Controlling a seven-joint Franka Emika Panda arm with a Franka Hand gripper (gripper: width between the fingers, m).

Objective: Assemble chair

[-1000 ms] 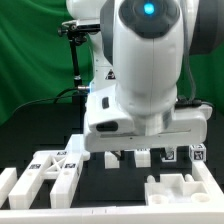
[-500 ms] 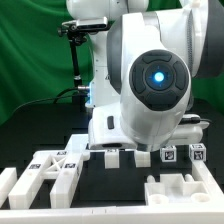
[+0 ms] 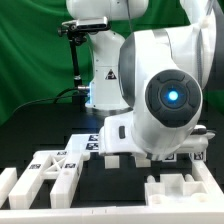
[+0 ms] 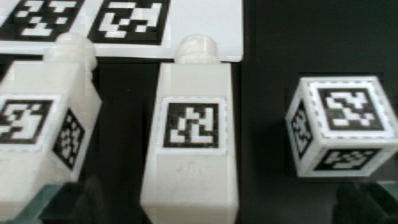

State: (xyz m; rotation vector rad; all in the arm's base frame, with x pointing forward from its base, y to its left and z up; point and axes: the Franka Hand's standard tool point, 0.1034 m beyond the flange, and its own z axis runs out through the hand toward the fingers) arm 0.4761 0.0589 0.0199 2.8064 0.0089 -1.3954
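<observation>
The chair is loose white parts with square tags. In the wrist view a long white post (image 4: 198,130) with a peg at one end lies straight ahead. A second like post (image 4: 47,110) lies beside it, and a small tagged cube (image 4: 342,125) lies on its other side. My gripper (image 4: 214,208) is open, with one dark finger (image 4: 68,205) on each side of the middle post's near end and a gap on both sides. In the exterior view, tagged parts (image 3: 55,168) lie at the lower left, and the arm's body hides the gripper.
The marker board (image 4: 111,20) lies just beyond the posts' peg ends. A notched white block (image 3: 176,188) stands at the exterior view's lower right, and a plain block (image 3: 8,186) at its far left. A green curtain hangs behind.
The arm's wrist housing has swung toward the exterior view's right and sunk lower over the parts. The jaws have stayed wide apart.
</observation>
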